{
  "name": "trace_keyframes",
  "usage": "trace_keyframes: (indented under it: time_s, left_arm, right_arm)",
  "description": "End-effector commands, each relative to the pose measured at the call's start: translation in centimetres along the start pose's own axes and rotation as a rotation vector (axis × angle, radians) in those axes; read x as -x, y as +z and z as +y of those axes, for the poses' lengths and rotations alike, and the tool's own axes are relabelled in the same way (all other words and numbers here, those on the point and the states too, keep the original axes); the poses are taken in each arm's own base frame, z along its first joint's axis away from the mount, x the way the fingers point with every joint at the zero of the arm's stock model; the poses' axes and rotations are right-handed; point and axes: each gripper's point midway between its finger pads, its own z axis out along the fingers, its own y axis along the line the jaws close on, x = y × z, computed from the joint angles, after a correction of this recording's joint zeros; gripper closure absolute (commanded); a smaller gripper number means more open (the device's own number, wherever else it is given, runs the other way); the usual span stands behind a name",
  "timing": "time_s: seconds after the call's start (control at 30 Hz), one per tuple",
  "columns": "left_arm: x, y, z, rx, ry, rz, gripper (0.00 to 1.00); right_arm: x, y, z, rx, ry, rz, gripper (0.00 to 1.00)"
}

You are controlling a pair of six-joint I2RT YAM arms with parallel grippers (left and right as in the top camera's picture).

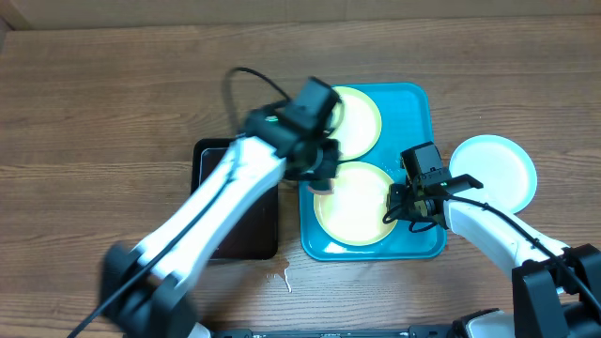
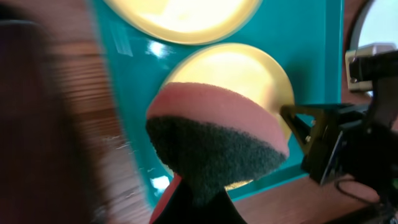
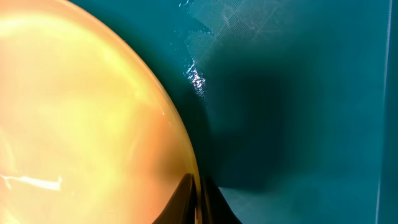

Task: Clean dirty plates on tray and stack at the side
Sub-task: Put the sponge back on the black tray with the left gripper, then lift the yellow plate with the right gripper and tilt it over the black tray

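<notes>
Two yellow-green plates lie on the teal tray [image 1: 419,103]: the far one [image 1: 362,117] and the near one [image 1: 355,205]. A pale blue-white plate [image 1: 498,169] rests on the table to the tray's right. My left gripper [image 1: 319,167] is shut on a pink sponge with a dark scouring face [image 2: 217,140], held over the near plate's left edge [image 2: 249,68]. My right gripper [image 1: 402,202] is shut on the near plate's right rim [image 3: 198,186]; the plate [image 3: 81,124] fills the left of the right wrist view.
A black tray [image 1: 249,235] sits on the wooden table left of the teal tray, partly under my left arm. The table's front edge runs along the bottom of the overhead view.
</notes>
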Motion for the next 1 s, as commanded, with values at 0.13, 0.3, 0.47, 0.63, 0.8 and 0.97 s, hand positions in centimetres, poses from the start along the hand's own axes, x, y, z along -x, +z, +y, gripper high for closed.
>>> trace_keyframes:
  time_s: [0.13,0.3,0.47,0.63,0.8,0.97]
  left_arm:
    - [-0.3,-4.2,13.3,0.417,-0.165,-0.043,0.96]
    - [-4.3,2.6,16.9,0.378,-0.261,0.099,0.96]
    - [-7.1,8.0,17.7,0.282,-0.313,0.166,0.96]
    - [-7.2,8.1,17.7,0.285,-0.309,0.17,0.78]
    - [-5.3,4.6,17.2,0.283,-0.315,0.147,0.52]
    - [-1.9,-1.6,17.8,0.265,-0.374,0.038,0.32]
  right_arm:
    - [-0.7,0.9,-0.8,-0.035,0.02,0.027,0.96]
    - [-0.7,0.9,-0.8,-0.036,0.044,0.027,0.96]
    - [-0.9,0.8,-0.8,-0.04,0.044,0.036,0.96]
    - [-0.5,-0.5,-0.8,-0.064,0.04,0.052,0.96]
    - [1.8,-4.0,-0.4,-0.103,0.034,0.006,0.96]
    - [4.6,-8.7,2.2,-0.108,-0.1,-0.064,0.96]
